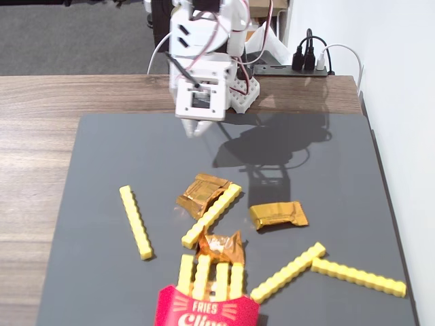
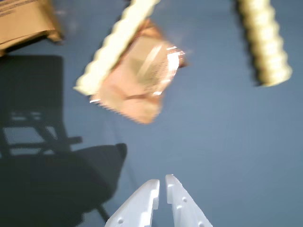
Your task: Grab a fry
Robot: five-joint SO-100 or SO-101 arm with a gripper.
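Several long yellow fries lie on the dark grey mat (image 1: 102, 156). One fry (image 1: 136, 222) lies alone at the left. A second fry (image 1: 212, 214) lies slanted across a gold foil wrapper (image 1: 197, 192). Two more fries (image 1: 288, 272) (image 1: 358, 276) lie at the front right. My white gripper (image 1: 197, 128) hangs above the mat's far edge, away from all of them, jaws together and empty. In the wrist view my gripper (image 2: 162, 182) is at the bottom edge. The slanted fry (image 2: 116, 45) and its wrapper (image 2: 139, 75) are ahead, and the lone fry's end (image 2: 265, 42) is at the top right.
A red FRIES carton (image 1: 207, 309) with short yellow sticks stands at the mat's front edge. Two more foil wrappers (image 1: 279, 214) (image 1: 221, 248) lie mid-mat; one shows in the wrist view (image 2: 23, 21). The wooden table (image 1: 41, 95) shows along the mat's left and far edges. A power strip (image 1: 299, 68) lies behind the arm's base.
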